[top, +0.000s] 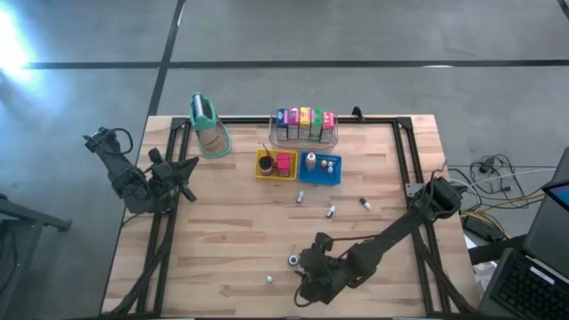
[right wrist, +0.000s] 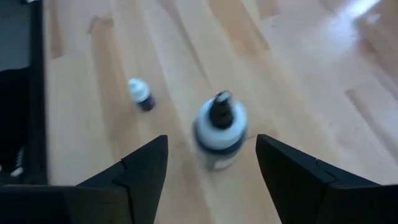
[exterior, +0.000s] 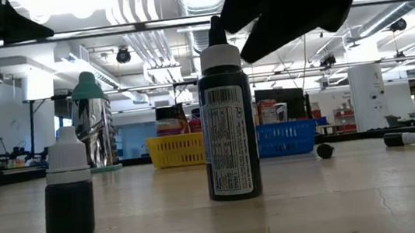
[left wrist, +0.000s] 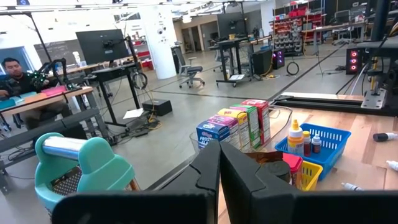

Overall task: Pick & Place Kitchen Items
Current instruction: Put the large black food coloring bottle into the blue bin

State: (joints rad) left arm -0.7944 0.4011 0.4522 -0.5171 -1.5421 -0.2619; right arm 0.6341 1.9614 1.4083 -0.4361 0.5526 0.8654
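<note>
Right gripper (right wrist: 211, 168) above upright dark dropper bottle (right wrist: 219, 129) at near table (top: 213, 267) edge, fingers spread wide to straddle its cap. Left gripper (left wrist: 219, 180) shut, parked beside teal grater; likely waiting.

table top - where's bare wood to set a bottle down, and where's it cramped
Bare wood: the stretch between the left arm and the yellow tray, and the near left corner of the table. Crowded: the carton bin, blue tray, scattered small bottles, and around the right end effector.
</note>
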